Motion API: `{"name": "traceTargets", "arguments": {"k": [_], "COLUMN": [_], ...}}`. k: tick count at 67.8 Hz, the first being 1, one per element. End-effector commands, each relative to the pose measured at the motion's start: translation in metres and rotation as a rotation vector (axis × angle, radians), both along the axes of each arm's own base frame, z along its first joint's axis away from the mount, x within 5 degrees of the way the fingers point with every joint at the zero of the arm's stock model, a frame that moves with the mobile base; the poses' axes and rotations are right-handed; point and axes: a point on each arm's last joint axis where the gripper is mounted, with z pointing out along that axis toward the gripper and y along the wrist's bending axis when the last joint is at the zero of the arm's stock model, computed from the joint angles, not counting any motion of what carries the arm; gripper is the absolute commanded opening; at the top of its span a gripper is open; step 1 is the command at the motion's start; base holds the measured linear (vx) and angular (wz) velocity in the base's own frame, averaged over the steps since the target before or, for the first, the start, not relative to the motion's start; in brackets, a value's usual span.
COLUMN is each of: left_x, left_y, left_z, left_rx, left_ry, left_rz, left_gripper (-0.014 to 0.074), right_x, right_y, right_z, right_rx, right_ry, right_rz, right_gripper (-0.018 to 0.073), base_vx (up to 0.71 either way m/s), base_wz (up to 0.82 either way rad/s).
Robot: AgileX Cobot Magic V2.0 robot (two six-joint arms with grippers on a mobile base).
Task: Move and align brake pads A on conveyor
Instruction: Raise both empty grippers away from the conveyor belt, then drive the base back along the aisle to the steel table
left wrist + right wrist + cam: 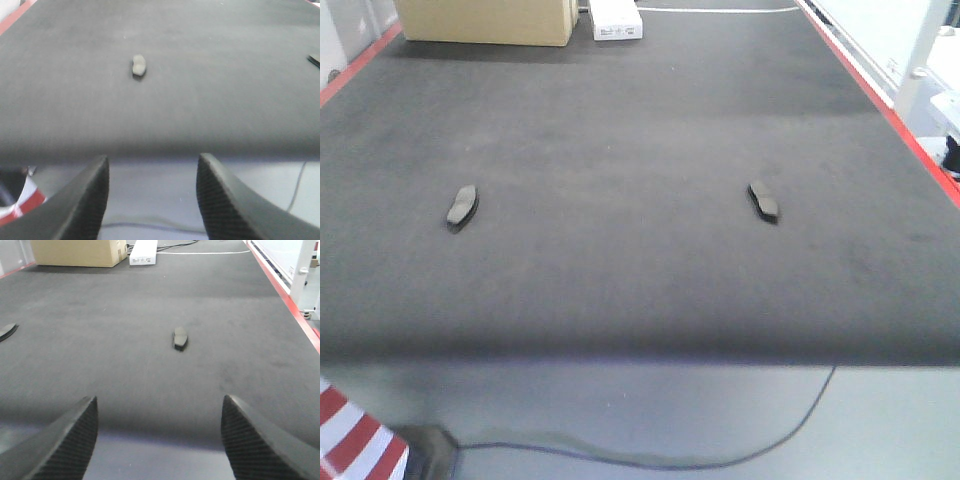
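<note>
Two dark grey brake pads lie flat on the black conveyor (640,120). The left brake pad (462,206) sits on the belt's left half, seen far ahead as the left pad (139,65) in the left wrist view. The right brake pad (764,201) lies on the right half, showing as the right pad (180,338) in the right wrist view. My left gripper (152,172) hangs open short of the belt's near edge with nothing between its fingers. My right gripper (159,415) is open wider, also empty, well short of its pad.
A cardboard box (485,20) and a white flat box (616,18) stand at the belt's far end. Red edge strips (880,95) run along both sides. Below the near edge, a grey floor with a cable (720,460) and a red-white striped marking (355,440).
</note>
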Motion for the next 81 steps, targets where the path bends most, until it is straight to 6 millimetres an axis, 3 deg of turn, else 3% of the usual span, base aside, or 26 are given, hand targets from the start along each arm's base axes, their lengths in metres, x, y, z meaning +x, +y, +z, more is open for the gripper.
{"name": "traceTargets", "arguments": {"k": [1,52,81], "left_x": [0.0017,0.0017,0.0017], "left_y": [-0.0003,-0.0003,-0.0003], "left_z": [0.013,0.013,0.013], "left_rx": [-0.012,-0.012,-0.012], "left_ry": [-0.084,-0.084,-0.084], "left_rz": [-0.003,-0.002,-0.002], "left_gripper": [0.0372,0.0372,0.0372], "right_x": [0.0016,0.0016,0.0016], "right_y": [-0.0001,-0.0001,-0.0001], "right_z": [0.0144,0.0143,0.0143], "right_rx": [0.007,0.007,0.007], "right_ry": [-0.089,-0.088,-0.088], "right_rz": [-0.004,-0.004,-0.004], "right_gripper": [0.0505,0.0505,0.0505], "base_vx": [-0.44,-0.37,-0.2], "base_wz": [-0.02,-0.02,-0.66]}}
